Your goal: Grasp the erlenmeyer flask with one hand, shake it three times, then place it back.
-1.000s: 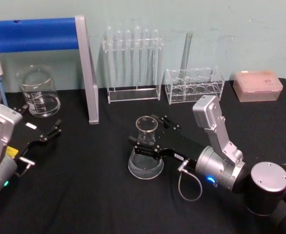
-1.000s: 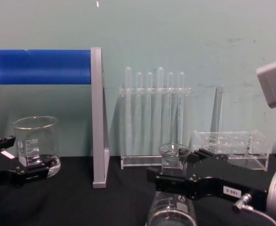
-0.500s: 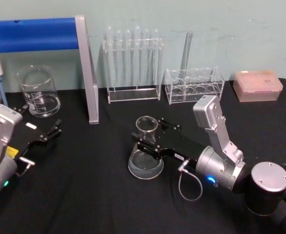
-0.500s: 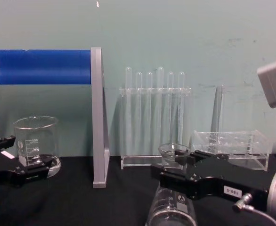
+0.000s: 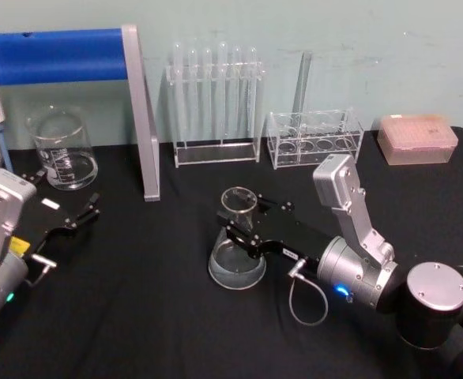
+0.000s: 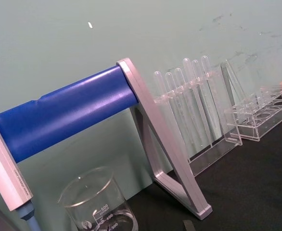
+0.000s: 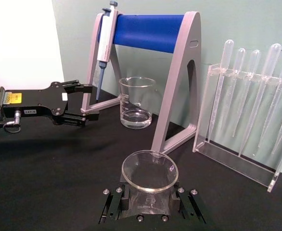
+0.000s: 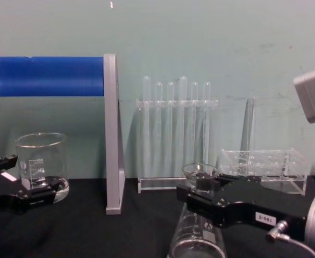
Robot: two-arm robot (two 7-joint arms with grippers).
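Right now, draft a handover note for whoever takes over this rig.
Right tool: closed on the flask at its neck.
Left tool: open, parked beside the beaker.
Flask: upright, base on the table, a little liquid inside.
Done: the grasp, as far as it looks.
Left: lift, shake three times, set it back.

Pale teal-green painted wall (image 8: 227, 37) behind the setup, matte, faint scuffs. One small white fleck (image 8: 111, 4) high up. Flat black matte counter (image 5: 137, 316) runs back to the wall. Light even, diffuse; soft shadows on the wall.
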